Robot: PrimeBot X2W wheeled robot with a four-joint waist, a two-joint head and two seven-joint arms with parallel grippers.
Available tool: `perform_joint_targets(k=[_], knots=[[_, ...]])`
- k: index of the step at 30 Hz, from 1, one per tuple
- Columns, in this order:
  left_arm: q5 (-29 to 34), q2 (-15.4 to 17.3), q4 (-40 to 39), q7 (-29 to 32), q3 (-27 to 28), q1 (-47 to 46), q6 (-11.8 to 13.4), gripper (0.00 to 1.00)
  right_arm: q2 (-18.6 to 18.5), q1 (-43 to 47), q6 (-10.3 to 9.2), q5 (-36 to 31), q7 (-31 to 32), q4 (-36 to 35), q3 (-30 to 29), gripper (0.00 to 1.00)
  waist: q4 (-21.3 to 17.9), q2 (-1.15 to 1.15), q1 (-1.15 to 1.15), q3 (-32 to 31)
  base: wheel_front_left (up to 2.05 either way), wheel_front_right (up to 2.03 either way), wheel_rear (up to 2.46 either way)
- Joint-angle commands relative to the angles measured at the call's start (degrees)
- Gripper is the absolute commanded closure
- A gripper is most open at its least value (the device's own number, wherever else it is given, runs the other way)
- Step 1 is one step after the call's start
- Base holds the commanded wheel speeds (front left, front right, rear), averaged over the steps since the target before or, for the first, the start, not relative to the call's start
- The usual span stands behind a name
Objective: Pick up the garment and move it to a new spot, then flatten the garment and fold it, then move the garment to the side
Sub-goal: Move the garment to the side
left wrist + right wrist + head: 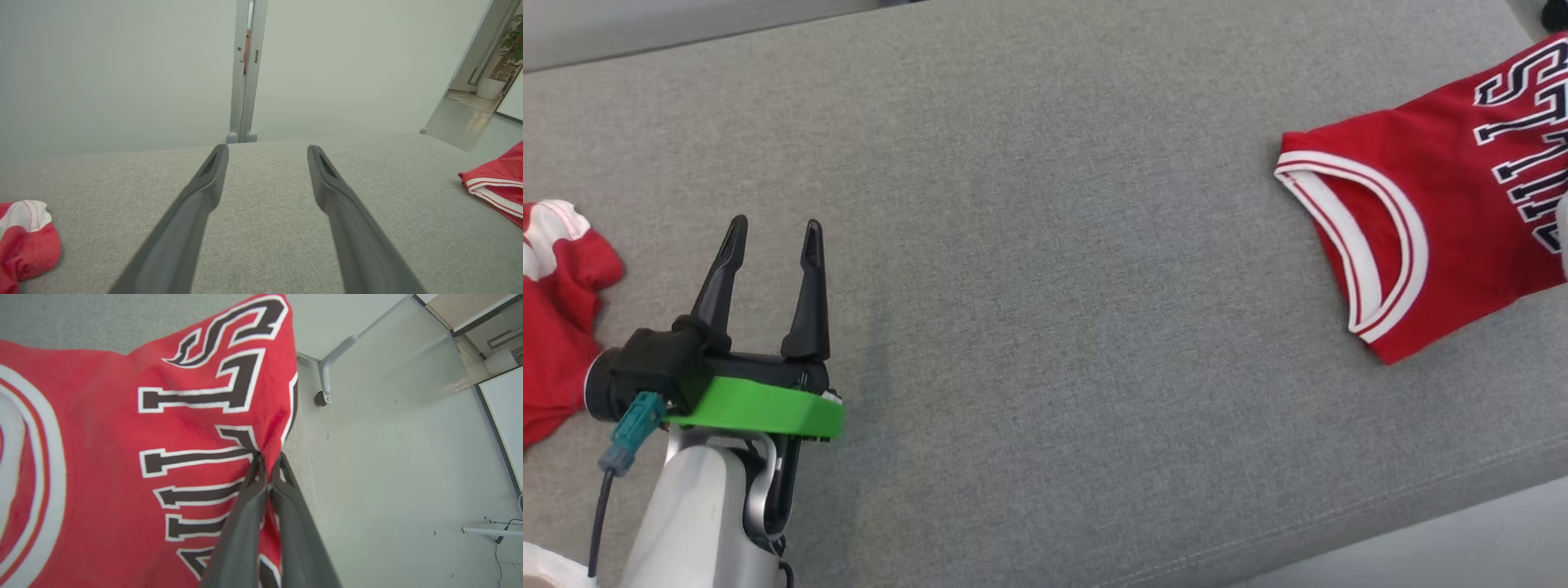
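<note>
Fingers (245,522) of the right gripper (267,462) are pressed together on a pinch of red cloth. They hold the folded end of the red basketball jersey (122,457), just past its dark, white-outlined chest lettering, and the fabric puckers into a small peak at the tips. That grip sits at the right edge of the grey fabric tabletop (1054,286), with pale floor (388,465) right beside it. In the head view the jersey (1429,196) lies mostly flat near the far right corner. Its white-trimmed opening is turned toward the middle, and part of it is cut off by the picture edge. A pale shape there may be the right forearm, though too little shows to be sure.

Over the near left part of the tabletop hovers the left gripper (772,233), its two fingers spread wide with nothing between them. Near it, at the left edge, lies a second, crumpled red-and-white garment (556,327), touched by neither gripper.

I judge this to be the last step: the jersey is already folded and is being moved to the side. The next move calls for raising the pinched edge so the jersey does not slip off the right edge. It should then stay at the right side, out of the open middle
</note>
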Motion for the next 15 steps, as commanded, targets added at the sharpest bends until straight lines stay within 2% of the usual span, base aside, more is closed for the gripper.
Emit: perform_joint_targets(k=[1, 7, 12, 13, 14, 15], knots=[[0.4, 0.9, -0.3, 0.0, -0.3, -1.6, -0.1, 0.0, -0.4, -1.2, -0.13, -0.9, -2.0, 1.3, -1.3, 1.0, -2.2, 0.0, 0.0, 3.7, 0.0, 0.0, 0.0], [0.5, 2.5, -1.3, 0.0, -1.8, -3.2, -0.1, 0.0, -0.9, -2.9, -0.13, -4.9, -8.5, 6.9, -6.2, 1.0, -1.7, 0.0, 0.0, 6.3, 0.0, 0.0, 0.0], [0.4, 3.1, -1.6, 0.0, -1.7, -3.5, -0.1, 0.0, 0.2, -4.1, -0.13, -8.8, -13.5, 11.1, -9.9, 1.0, -1.1, 0.0, 0.0, 6.9, 0.0, 0.0, 0.0], [0.4, 3.1, -1.6, 0.0, -1.7, -3.5, -0.1, 0.0, 0.3, -4.3, -0.13, -9.7, -14.7, 11.5, -10.4, 0.62, -0.9, 0.0, 0.0, 6.9, 0.0, 0.0, 0.0], [0.5, 3.1, -1.5, 0.0, -1.7, -3.6, -0.1, 0.0, 0.5, -4.5, -0.13, -10.6, -16.4, 11.7, -10.8, 0.0, -0.7, 0.0, 0.0, 6.9, 0.0, 0.0, 0.0], [0.5, 3.0, -1.4, 0.0, -1.7, -3.6, -0.1, 0.0, 0.8, -4.6, -0.13, -11.4, -17.6, 11.8, -11.0, 0.0, -0.6, 0.0, 0.0, 6.8, 0.0, 0.0, 0.0]])
